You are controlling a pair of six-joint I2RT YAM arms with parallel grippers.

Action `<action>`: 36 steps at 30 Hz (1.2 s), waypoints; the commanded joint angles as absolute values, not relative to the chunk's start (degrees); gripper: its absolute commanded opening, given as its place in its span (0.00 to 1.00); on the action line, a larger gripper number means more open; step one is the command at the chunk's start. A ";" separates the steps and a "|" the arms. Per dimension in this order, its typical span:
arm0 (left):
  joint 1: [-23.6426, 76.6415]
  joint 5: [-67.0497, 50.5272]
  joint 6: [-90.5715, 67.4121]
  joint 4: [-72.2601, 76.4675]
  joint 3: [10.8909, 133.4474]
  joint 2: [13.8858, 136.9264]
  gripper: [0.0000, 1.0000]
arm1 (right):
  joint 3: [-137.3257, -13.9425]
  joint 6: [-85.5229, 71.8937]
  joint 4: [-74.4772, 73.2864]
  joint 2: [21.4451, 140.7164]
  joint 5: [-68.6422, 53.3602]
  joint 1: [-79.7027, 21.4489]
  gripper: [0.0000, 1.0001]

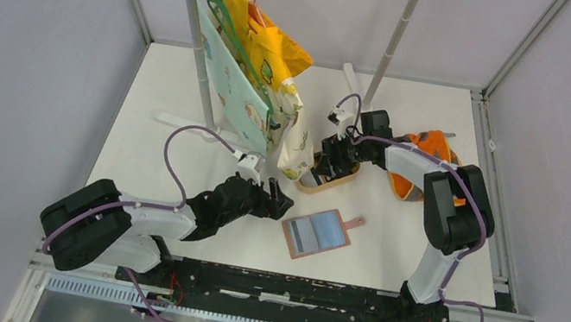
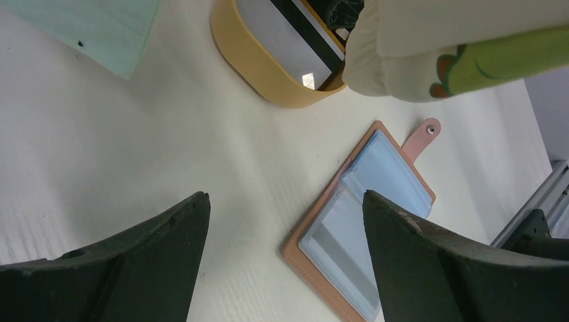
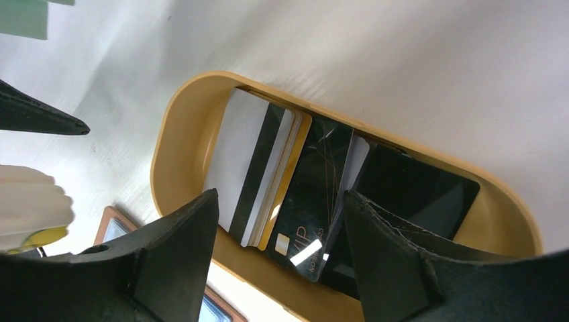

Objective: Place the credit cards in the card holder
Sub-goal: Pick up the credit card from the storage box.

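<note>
The right gripper hangs low over the tan dish with its jaws apart and nothing clamped between them; whether the fingertips touch anything below cannot be told. The credit cards lie overlapped inside the dish: a white one with a dark stripe at 9 o'clock, a gold-edged one beside it, glossy black ones toward 3 o'clock. The left gripper is also spread wide and empty, above bare table. The card holder lies open and flat at its 4 o'clock, grey-blue pockets up, strap tab pointing away toward 1 o'clock. From above, the right gripper covers most of the dish, so the cards show clearly only in the wrist views; the dish sits at 12 o'clock from the card holder, apart from it. Only the top view shows the left gripper under the hanging clothes and an orange cloth behind the right arm
</note>
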State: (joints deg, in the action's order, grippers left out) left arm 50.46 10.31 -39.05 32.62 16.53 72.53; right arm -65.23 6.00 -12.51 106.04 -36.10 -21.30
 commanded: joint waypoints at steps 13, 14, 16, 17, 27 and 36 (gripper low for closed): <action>44.84 5.57 -38.26 38.85 25.08 82.86 0.72 | -62.45 -3.66 -6.43 106.52 -50.61 -20.74 0.66; 44.72 5.39 -38.16 38.78 25.47 83.25 0.71 | -62.04 -4.87 -5.53 106.57 -51.93 -20.67 0.66; 44.42 4.95 -37.93 38.67 25.97 83.87 0.70 | -61.03 -7.82 -2.83 106.67 -54.45 -20.49 0.66; 44.31 4.79 -37.89 38.67 26.17 84.20 0.69 | -60.51 -9.62 -1.10 106.70 -55.81 -20.37 0.65; 43.58 3.43 -37.55 38.84 27.66 86.06 0.65 | -58.91 -18.30 6.53 108.81 -58.36 -20.39 0.64; 43.51 2.75 -37.20 38.79 27.90 86.27 0.63 | -63.63 -13.03 -2.20 112.59 -54.24 -21.06 0.66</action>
